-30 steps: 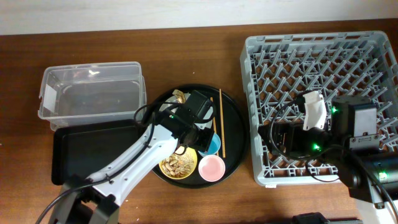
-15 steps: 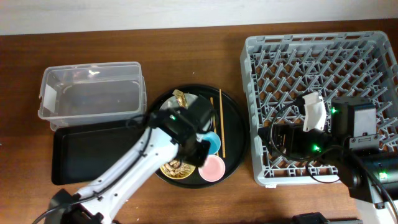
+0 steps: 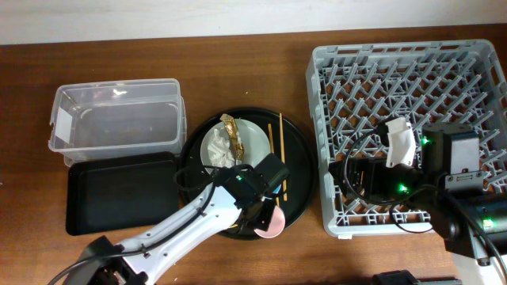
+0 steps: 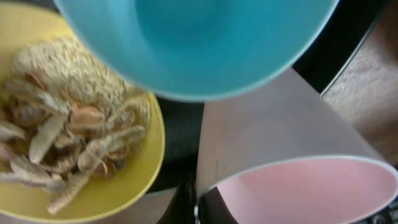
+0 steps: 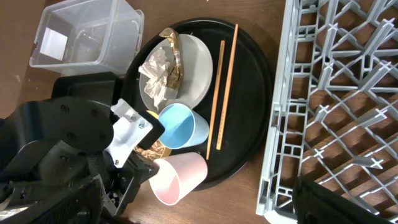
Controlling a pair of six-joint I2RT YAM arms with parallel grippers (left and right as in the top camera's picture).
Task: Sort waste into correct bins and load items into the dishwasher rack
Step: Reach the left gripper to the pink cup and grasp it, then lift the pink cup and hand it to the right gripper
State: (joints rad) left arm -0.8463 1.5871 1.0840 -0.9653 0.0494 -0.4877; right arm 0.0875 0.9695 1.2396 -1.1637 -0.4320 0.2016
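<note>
My left gripper point(image 3: 264, 212) is shut on the rim of the pink cup point(image 3: 274, 222), which lies tilted at the front right edge of the round black tray point(image 3: 299, 170). In the left wrist view the fingers point(image 4: 186, 205) pinch the pink cup point(image 4: 292, 155) wall, beside the blue cup point(image 4: 199, 43) and the yellow bowl point(image 4: 134, 180) holding tan food scraps point(image 4: 62, 143). The plate point(image 3: 252, 144) carries a white tissue point(image 3: 221, 152) and a gold wrapper point(image 3: 232, 131). Two chopsticks point(image 3: 281, 154) lie to its right. My right gripper point(image 3: 398, 142) hovers open over the dishwasher rack point(image 3: 412, 71), holding nothing.
The clear tub point(image 3: 115, 119) sits at the back left with the shallow black tray point(image 3: 119, 194) just in front of it. The rack's near left corner point(image 5: 273, 186) stands close to the round tray. Bare wooden table lies between them.
My left arm has slid toward the table's front, uncovering the plate. Its gripper went from open to shut on the pink cup's rim, and the cup now tilts. The right arm has not moved.
</note>
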